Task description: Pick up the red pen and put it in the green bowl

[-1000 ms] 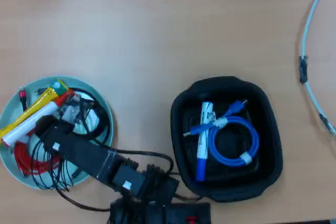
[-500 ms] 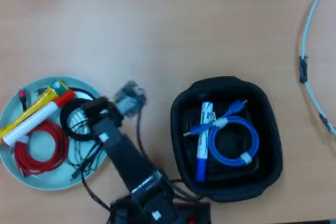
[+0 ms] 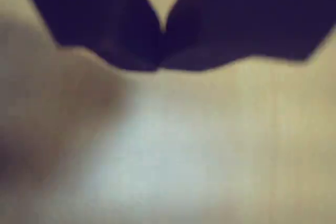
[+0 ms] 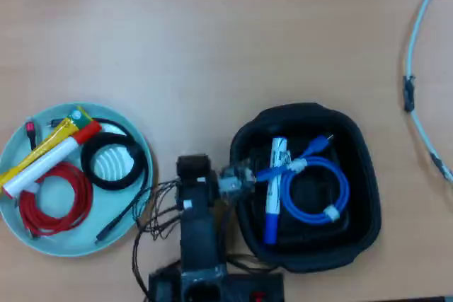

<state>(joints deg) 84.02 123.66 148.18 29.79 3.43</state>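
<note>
Wooden table: my gripper has swung off the green bowl, jaws seemingly closed, empty; the red pen still lies inside.

This looks like an office or hobby desk, not a kitchen or a workshop: the surface is a pale wood-grain table with nothing greasy or heavy on it. Desk clutter points the same way, with a blue USB cable and a blue-capped marker in a black container, plus coiled red and black cables in a green bowl. A thin white cable trails across the table's right edge in the overhead view.
</note>
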